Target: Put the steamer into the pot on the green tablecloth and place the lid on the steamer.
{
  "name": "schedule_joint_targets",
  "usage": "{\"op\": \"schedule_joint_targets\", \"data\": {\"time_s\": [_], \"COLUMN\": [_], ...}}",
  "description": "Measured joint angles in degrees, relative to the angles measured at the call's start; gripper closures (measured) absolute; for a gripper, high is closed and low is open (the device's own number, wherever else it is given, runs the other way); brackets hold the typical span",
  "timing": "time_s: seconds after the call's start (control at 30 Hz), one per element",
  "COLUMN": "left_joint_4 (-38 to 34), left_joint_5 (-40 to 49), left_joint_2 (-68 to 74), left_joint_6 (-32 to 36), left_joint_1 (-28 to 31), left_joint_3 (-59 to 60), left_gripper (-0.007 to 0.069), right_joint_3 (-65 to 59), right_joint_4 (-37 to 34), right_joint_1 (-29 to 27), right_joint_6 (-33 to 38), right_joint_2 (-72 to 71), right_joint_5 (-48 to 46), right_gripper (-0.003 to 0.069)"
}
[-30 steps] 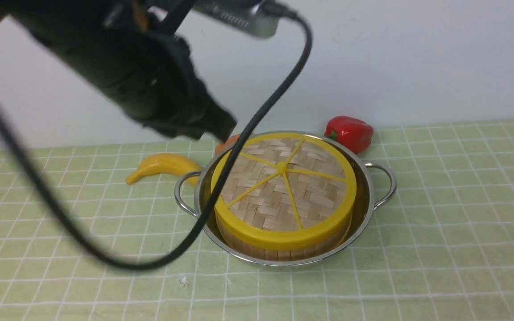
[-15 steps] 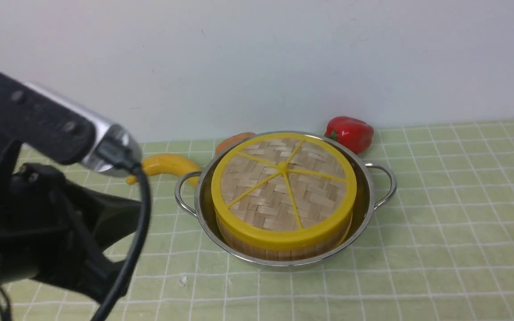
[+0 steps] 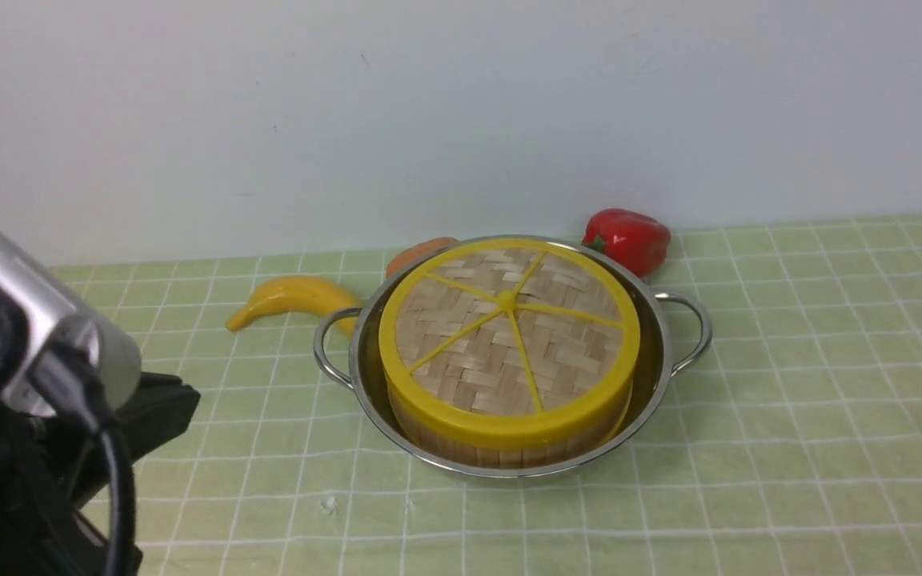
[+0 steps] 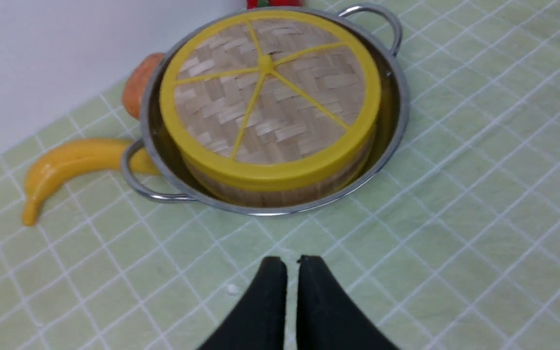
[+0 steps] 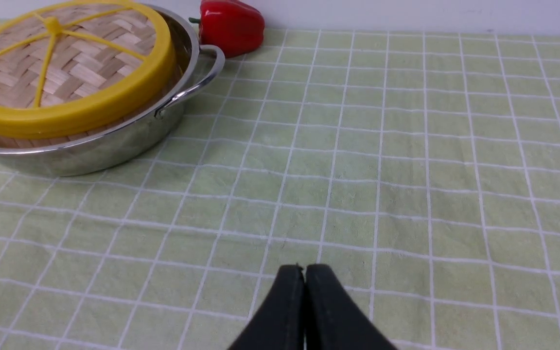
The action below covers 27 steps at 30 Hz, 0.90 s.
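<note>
Seated upright in the pot [image 3: 655, 376], flat face up, vertical axis: the steamer [image 3: 501, 452], capped by the lid [image 3: 507, 340]. No long axis on either round part; lid level. Pot handles aligned left to right across the front view, one loop on each side.

Steamer: upright pale bamboo slats, visible only as a band under the lid, narrower than the pot, with a gap of bare steel around it. Lid: woven bamboo strips, thick yellow rim, five yellow spokes from a central hub. Pot: wide, shallow, shiny steel, resting on the green tablecloth [image 3: 813, 416] (pale green, thin white grid lines, a few small wrinkles).

Just behind the pot to its left, touching or nearly touching the rim: an orange rounded item [image 3: 419, 254], mostly hidden. Left of the pot, its near end reaching behind the left handle: a yellow banana [image 3: 289, 298]. Behind the pot to its right, just beside the rim: a red bell pepper [image 3: 627, 239]. Behind all of these: a plain white wall [image 3: 461, 112] meeting the cloth.

Left gripper [image 4: 291, 261]: well apart from the pot on its near left, jaws pressed nearly together on nothing, above bare cloth. Right gripper [image 5: 305, 268]: well to the right of the pot, jaws closed tip to tip, likewise empty.
</note>
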<state>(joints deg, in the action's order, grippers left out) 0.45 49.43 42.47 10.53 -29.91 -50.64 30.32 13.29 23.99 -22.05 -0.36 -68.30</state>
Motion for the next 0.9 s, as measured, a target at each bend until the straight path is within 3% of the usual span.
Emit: {"op": "schedule_joint_targets", "data": {"time_s": [0.2,0.27,0.43,0.63,0.9], "left_joint_4": [2.41,1.83,-0.02,-0.45,-0.45], "left_joint_5": [-13.57,-22.19,-33.41,-37.46,-37.46], "left_joint_2": [-5.59,-11.62,-26.65,-39.57,-42.01], "left_joint_6": [0.16,-2.52,-8.49,-11.34,-10.53], "left_joint_1": [11.98,19.68,29.59,34.44,34.69], "left_joint_3": [12.40,23.23,42.10,50.95,51.02], "left_gripper": [0.0580,0.0571,0.0560,0.0549,0.0529], "right_joint_3": [0.00,0.00,0.00,0.00,0.00], "right_joint_4": [-0.05,-0.06,-0.12,-0.18,-0.18], "right_joint_1": [0.00,0.00,0.00,0.00,0.00], "right_joint_6": [0.00,0.00,0.00,0.00,0.00], "right_joint_2": [0.00,0.00,0.00,0.00,0.00], "right_joint_5": [0.04,0.11,0.18,0.24,0.24], "right_gripper": [0.0617,0.0609,0.0596,0.0583,0.0564]}}
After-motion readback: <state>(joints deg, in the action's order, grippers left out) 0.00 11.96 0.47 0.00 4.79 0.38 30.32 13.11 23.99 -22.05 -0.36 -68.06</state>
